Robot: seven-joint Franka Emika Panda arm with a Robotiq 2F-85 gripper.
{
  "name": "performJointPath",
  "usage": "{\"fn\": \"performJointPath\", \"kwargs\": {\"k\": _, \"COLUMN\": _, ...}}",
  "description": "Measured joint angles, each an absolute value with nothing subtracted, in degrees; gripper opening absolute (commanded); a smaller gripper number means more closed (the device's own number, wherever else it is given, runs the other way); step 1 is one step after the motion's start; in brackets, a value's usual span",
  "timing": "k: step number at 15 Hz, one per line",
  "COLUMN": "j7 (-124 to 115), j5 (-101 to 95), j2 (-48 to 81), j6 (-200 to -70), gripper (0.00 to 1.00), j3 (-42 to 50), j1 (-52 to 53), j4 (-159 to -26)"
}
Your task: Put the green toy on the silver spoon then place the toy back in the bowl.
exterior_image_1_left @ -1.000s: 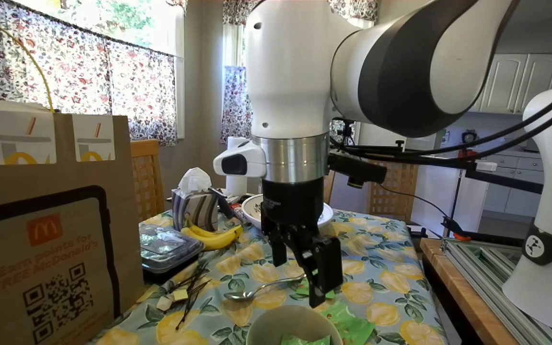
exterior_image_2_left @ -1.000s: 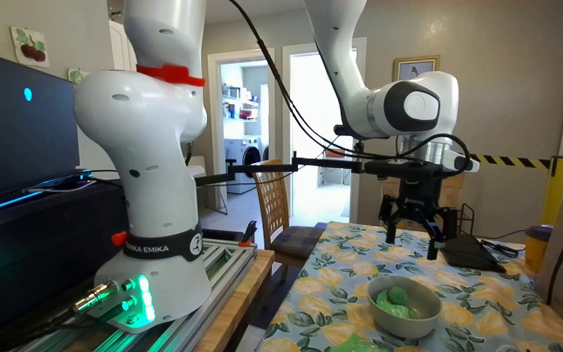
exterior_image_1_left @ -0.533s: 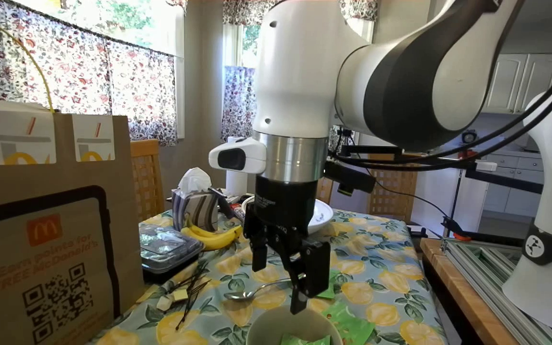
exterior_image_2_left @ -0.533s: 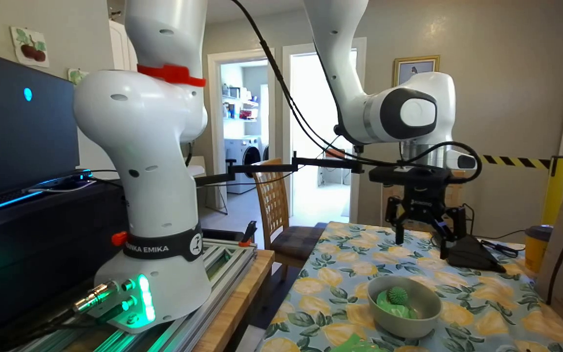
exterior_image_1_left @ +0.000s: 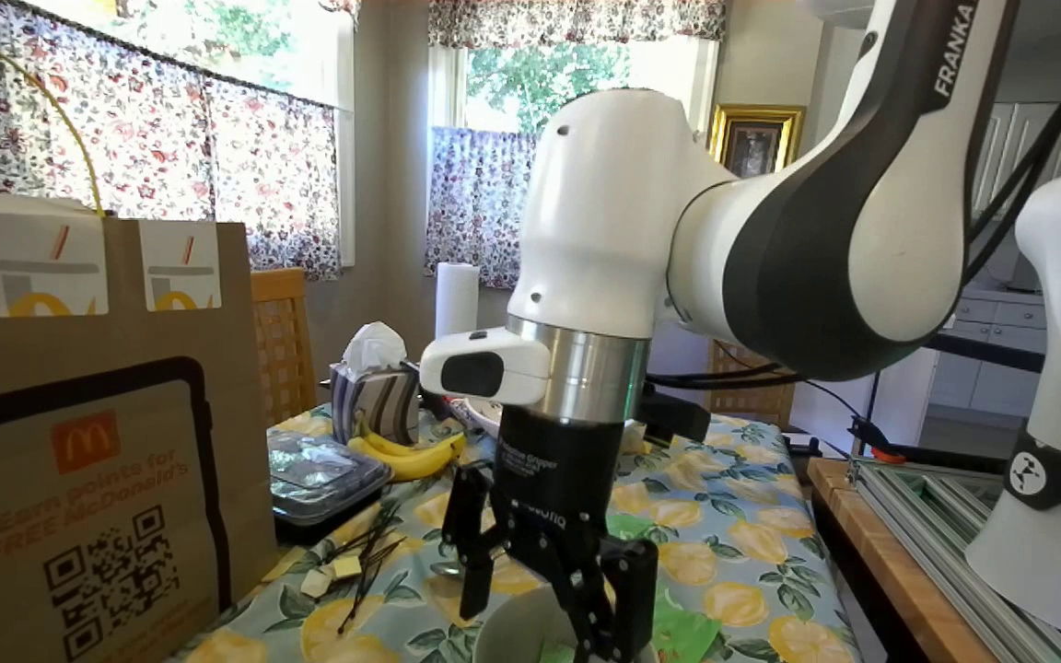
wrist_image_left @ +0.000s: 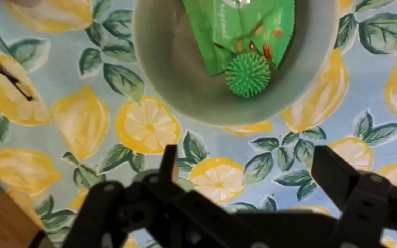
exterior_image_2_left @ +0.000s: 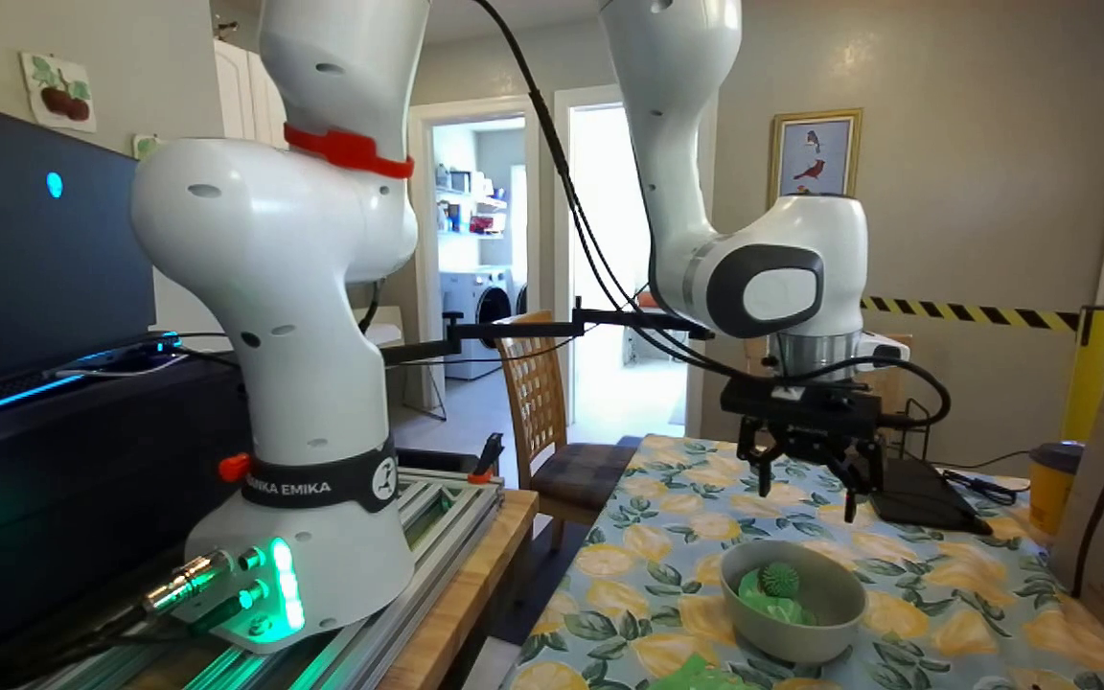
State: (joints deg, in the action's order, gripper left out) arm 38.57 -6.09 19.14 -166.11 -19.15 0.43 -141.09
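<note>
Bag [exterior_image_1_left: 98, 428] reads "FREE McDonald's", arm [exterior_image_1_left: 793, 230] "FRANKA", toy [wrist_image_left: 248, 75] sits in bowl [wrist_image_left: 181, 58]

White arm [exterior_image_1_left: 597, 221]; black end effector [exterior_image_2_left: 807, 498], screws [wrist_image_left: 376, 178] seemingly grey.

in an exterior view, the robot's base [exterior_image_2_left: 322, 551] is standing upright near eight o'clock, its light strip [exterior_image_2_left: 287, 586] glowing green. above it, the white shoulder [exterior_image_2_left: 255, 216] is bulging at ten. the forearm [exterior_image_2_left: 677, 134] is slanting in at one o'clock, and the wrist [exterior_image_2_left: 772, 273] is sitting between two and three. the gripper [exterior_image_2_left: 807, 502] is hanging at four o'clock, pointing downward, its jaws standing wide apart. in an exterior view, a silver collar [exterior_image_1_left: 593, 373] is gleaming just off centre toward four, and the gripper is sitting at six, leaning slightly. in the wrist view, blurred dark fingers [wrist_image_left: 166, 167] are lying at half past seven and near four.
</note>
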Motion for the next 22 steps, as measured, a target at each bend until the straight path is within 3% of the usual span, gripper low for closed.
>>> {"fn": "performJointPath", "kwargs": {"k": 5, "j7": 46.09, "j5": -2.84, "j2": 23.47, "j6": -166.14, "gripper": 1.0, "j3": -25.8, "j1": -7.4, "j4": -141.02}}
{"fn": "performJointPath", "kwargs": {"k": 22, "j7": 46.19, "j5": -3.23, "j2": 24.42, "j6": -157.79, "gripper": 1.0, "j3": -19.65, "j1": -5.33, "j4": -138.09}}
